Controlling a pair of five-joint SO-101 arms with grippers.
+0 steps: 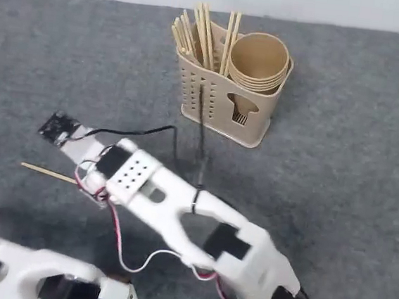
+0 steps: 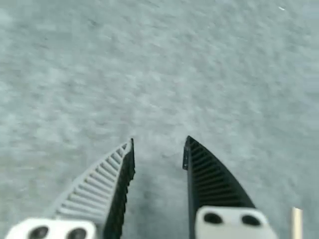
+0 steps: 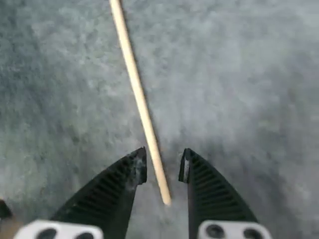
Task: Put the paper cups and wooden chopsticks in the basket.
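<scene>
Wooden chopstick (image 3: 141, 107) lies on the grey surface (image 3: 249, 74), one end between the spread fingers of the right hand (image 3: 163, 153) — seemingly untouched. The left hand (image 2: 158, 145) is spread too.

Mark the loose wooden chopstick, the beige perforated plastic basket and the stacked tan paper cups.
Loose wooden chopstick (image 3: 141, 99), right wrist view, mid-shaft.
Beige perforated plastic basket (image 1: 217, 112), high view, front wall.
Stacked tan paper cups (image 1: 257, 60), high view, inside top cup.

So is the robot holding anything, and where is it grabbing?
Nothing yet. The right gripper is open, straddling a chopstick near one end, not squeezing. The left gripper is open over the carpet.
</scene>
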